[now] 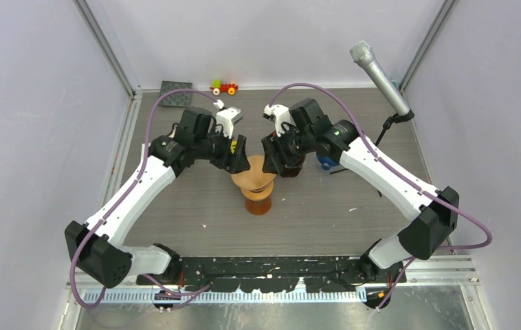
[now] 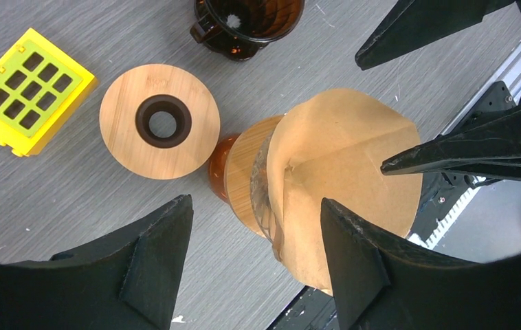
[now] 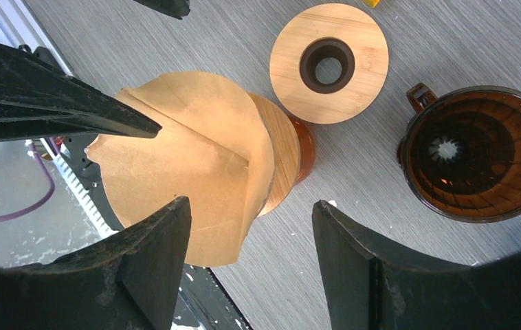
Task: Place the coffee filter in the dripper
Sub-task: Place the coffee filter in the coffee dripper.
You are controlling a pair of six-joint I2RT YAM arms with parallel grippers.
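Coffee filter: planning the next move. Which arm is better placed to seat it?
Right, narrowly: the right gripper and left gripper both hang open beside the coffee filter, but the right sits further over the dripper.

L hand (image 1: 238,157) & R hand (image 1: 273,161) flanking filter (image 1: 252,181) atop amber dripper (image 1: 258,205), mic (image 1: 380,77) back R, toy (image 1: 224,87) rear

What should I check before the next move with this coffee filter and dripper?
1. Left gripper open: ok.
2. Right gripper open: ok.
3. Both grippers clear of the coffee filter: cannot tell.
4. Coffee filter centred on the dripper: not ok, it overhangs one side.
5. Dripper upright: ok.
6. Wooden ring apart from the dripper: ok.
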